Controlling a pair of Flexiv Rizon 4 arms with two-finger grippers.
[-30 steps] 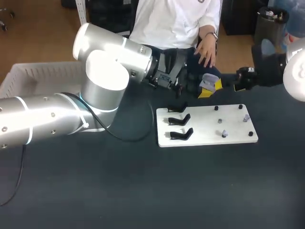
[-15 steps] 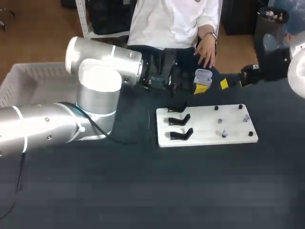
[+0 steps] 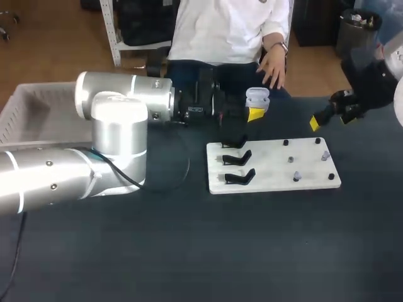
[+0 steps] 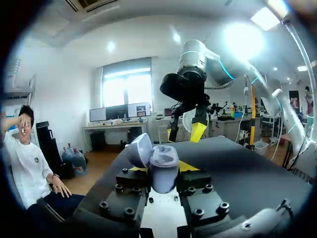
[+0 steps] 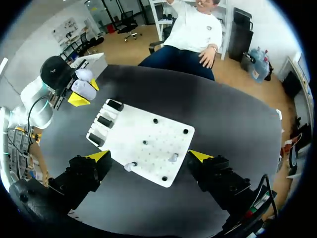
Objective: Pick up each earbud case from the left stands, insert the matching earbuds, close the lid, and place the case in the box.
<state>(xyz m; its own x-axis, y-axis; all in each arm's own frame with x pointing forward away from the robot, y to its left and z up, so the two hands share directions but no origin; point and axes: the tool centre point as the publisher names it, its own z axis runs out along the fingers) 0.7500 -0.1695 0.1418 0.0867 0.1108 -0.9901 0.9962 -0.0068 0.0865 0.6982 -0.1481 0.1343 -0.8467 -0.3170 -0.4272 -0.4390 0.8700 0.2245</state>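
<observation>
Holding the earbud case (image 3: pixel 257 97) is my left claw (image 3: pixel 254 111), clamped on it from both sides. The case hangs just past the far edge of the white board (image 3: pixel 271 180), toward the board's left end. The board lies on the dark tabletop (image 3: pixel 189 251).

The head view gives only the case's pale shape above a yellow tip. The left wrist view shows more. There the case (image 4: pixel 164 166) stands upright in the left claw (image 4: pixel 159 174) with its lid (image 4: pixel 140 148) swung open to one side.

My right claw (image 3: pixel 327 116) hangs off the board's far right corner, spread wide and empty. The left wrist view catches it ahead of the case, with both yellow tips clear. From its own wrist view the right claw (image 5: pixel 149 155) looks down on the whole board.

Three black stands (image 3: pixel 238 160) line the board's left end. Small pale earbuds (image 3: pixel 296 177) sit on pegs toward its right end. The right wrist view shows two of them at the board edge nearest that claw. The white box (image 3: pixel 44 100) lies well to the left of the board.
</observation>
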